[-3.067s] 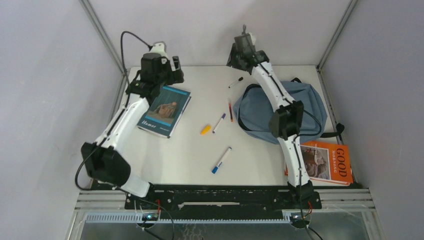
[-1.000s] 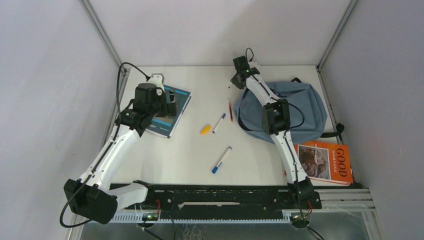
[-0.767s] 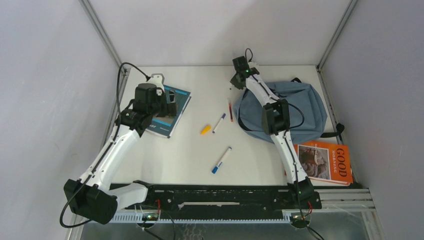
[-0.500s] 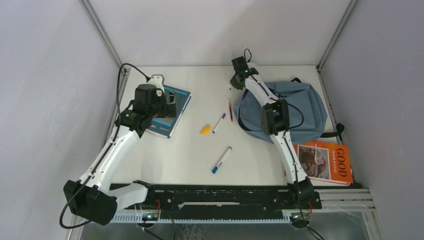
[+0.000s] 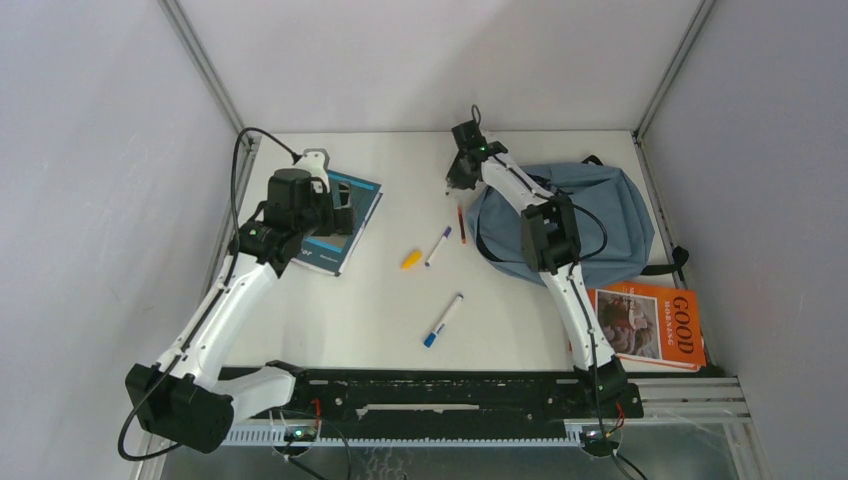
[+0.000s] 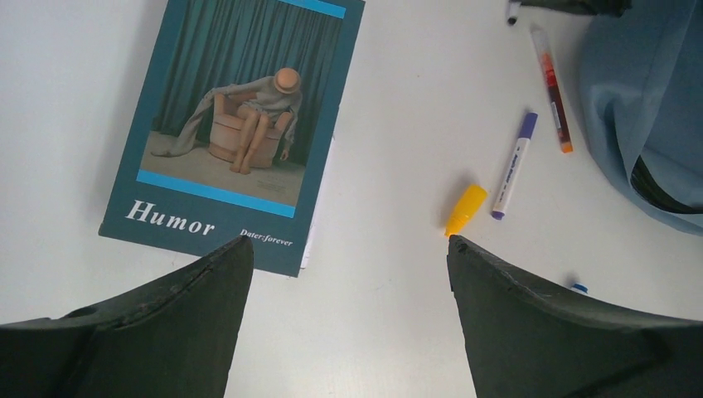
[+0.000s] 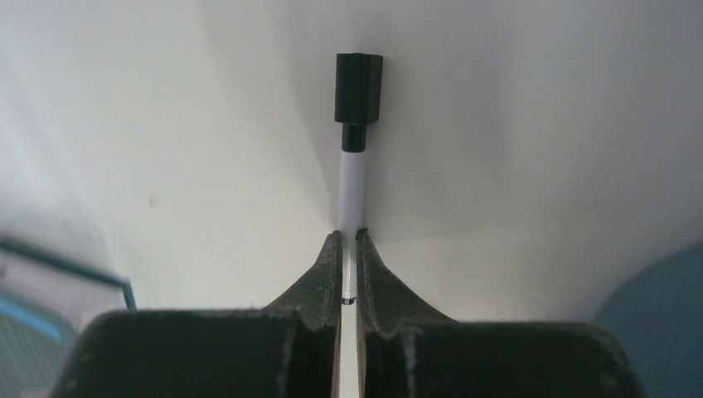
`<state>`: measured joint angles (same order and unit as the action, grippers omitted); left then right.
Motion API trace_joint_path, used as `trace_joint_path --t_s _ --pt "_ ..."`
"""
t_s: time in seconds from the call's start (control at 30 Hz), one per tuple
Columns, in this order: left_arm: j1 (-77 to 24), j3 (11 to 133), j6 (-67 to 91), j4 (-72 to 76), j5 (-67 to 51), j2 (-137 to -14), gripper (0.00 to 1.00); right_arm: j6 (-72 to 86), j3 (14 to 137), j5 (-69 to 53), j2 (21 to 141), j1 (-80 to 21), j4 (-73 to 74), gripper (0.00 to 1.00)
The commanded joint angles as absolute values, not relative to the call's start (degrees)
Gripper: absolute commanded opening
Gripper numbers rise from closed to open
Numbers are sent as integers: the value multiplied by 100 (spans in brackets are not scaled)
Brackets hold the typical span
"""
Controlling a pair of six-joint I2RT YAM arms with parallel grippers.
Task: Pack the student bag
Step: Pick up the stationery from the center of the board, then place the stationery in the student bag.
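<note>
- Your two arms are bolted at the near edge of the counter [image 5: 380, 320], left base towards the near left corner, right base towards the near right corner.
- An orange book [image 5: 650, 325] lies flat in the near right corner, just beside the right arm's lower link.
- A blue-capped marker [image 5: 442, 320] lies near the middle of the counter, apart from everything else.
- Further in, a yellow cap [image 6: 465, 209] lies just beside a purple-capped marker [image 6: 514, 166]; an orange-tipped marker [image 6: 551, 87] lies beyond them, close to the bag's left edge.
- Your left arm folds its elbow low outside the near left corner, then slopes up along the left edge, with its wrist over the near part of a teal book [image 6: 240, 124] titled "Humor".
- The left end effector [image 6: 348, 245] looks down at the counter, released: its fingers are spread wide with nothing between them.
- The student bag [image 5: 610, 215] lies flat against the right edge, in the far half of the counter, beyond the orange book.
- Your right arm rises from its base, bends its elbow above the bag's left part, and stretches its forearm towards the middle of the far edge.
- The right end effector [image 7: 349, 249] is clenched on a white marker [image 7: 352, 178], whose black-capped end juts past the fingertips; you cannot tell whether it touches the counter.
</note>
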<state>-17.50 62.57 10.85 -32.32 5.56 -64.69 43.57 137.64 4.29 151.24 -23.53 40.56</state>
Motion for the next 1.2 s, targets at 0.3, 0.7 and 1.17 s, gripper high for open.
trace_joint_path --t_s 0.3,0.7,1.17 --pt "-1741 6104 1487 -2977 275 -6262 90 2913 12914 -1271 13264 -2749 4072 0" --pt "-1741 6195 1762 -2774 51 -6380 89 1642 9204 -648 9669 -1721 3927 0" --pt "-1882 6715 2052 -2718 -700 -7054 88 499 8525 181 9589 -811 5220 0"
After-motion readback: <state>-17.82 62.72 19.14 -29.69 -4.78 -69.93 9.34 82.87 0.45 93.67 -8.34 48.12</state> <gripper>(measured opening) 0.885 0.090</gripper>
